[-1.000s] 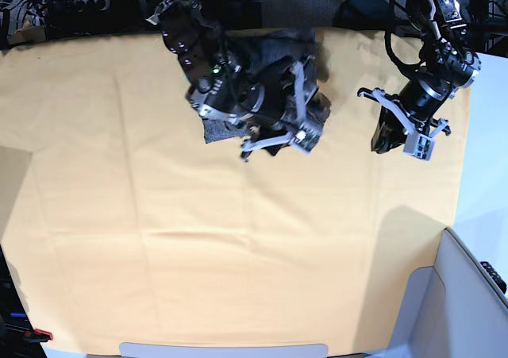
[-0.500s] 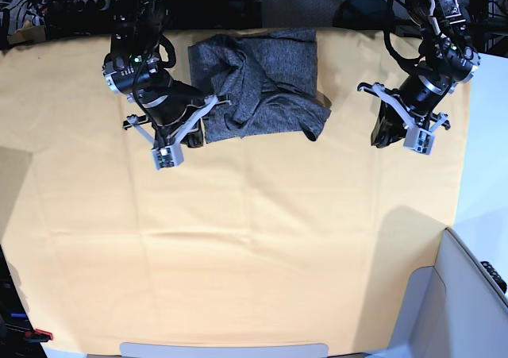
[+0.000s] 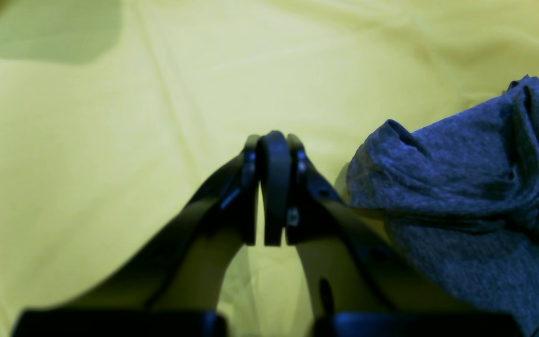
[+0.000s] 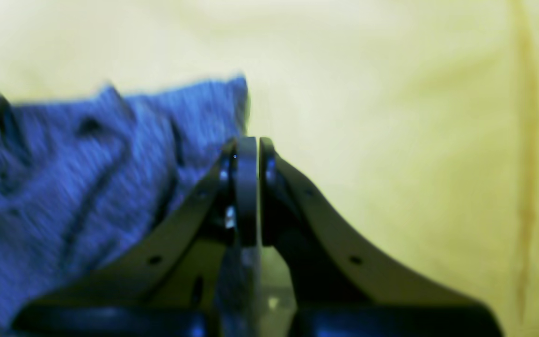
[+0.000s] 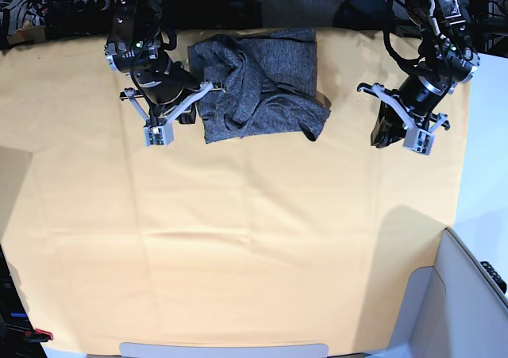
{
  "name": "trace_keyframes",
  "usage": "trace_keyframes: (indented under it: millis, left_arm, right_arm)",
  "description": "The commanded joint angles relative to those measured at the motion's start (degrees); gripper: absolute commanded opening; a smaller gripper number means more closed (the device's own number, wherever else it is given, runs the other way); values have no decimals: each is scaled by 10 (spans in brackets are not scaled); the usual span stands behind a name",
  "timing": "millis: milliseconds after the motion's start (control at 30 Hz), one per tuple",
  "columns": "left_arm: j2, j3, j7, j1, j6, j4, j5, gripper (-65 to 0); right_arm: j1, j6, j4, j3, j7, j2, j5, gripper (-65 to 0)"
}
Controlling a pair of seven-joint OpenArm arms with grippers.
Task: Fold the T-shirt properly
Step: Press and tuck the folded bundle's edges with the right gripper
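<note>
The rumpled dark grey knit T-shirt (image 5: 258, 84) lies far on the yellow-orange cloth (image 5: 238, 239). The right gripper (image 4: 251, 187) and left gripper (image 3: 272, 187) are both closed, empty, beside it.

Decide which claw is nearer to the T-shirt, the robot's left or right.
Right. The right claw sits right at the T-shirt's edge, shut and holding nothing. The left claw is shut too, and hangs well clear over the yellow cloth.

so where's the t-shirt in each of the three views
Base: T-shirt at top centre, bunched on the yellow cloth, between the two arms.
Left wrist: T-shirt at the right edge, right of the shut left claw.
Right wrist: T-shirt on the left, blurred, beside the shut right claw.
Shared landmark: the yellow cloth.
</note>
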Motion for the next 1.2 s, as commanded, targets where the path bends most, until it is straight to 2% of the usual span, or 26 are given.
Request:
trace_keyframes:
  millis: [0,133,333,467,700,900,967,1067,1133,1167]
  left_arm:
    - [-6,-2,-12,-4,-1,8,-9,-648]
    - [-5,-2,-12,-4,-1,8,-9,-648]
    - [-5,-3,-12,-3,-1,8,-9,-648]
    - [-5,-4,-12,-3,-1,8,-9,-648]
    - [-5,-4,-11,-3,-1,8,-9,-648]
    - [-5,-4,-11,-3,-1,8,-9,-648]
    - [-5,-4,-11,-3,-1,8,-9,-648]
    - [-5,-4,-11,-3,-1,8,-9,-648]
    - [-5,-4,-11,-3,-1,8,-9,-648]
    - [-5,-4,-11,-3,-1,8,-9,-648]
  right_arm:
    - [6,2,10,-12,10,-2,6,-650]
    - [12,3,10,-60,-21,11,6,-650]
    - [13,5,10,-141,-25,14,6,-650]
    - [23,5,10,-214,-25,32,8,-650]
    - [80,6,12,-368,-25,88,8,-650]
    - [143,6,12,-465,-24,102,8,-650]
    - [153,6,13,-470,-19,98,8,-650]
    - [145,-5,15,-425,36,86,6,-650]
    - [115,-59,15,-356,93,82,6,-650]
    - [99,-98,15,-319,116,78,6,-650]
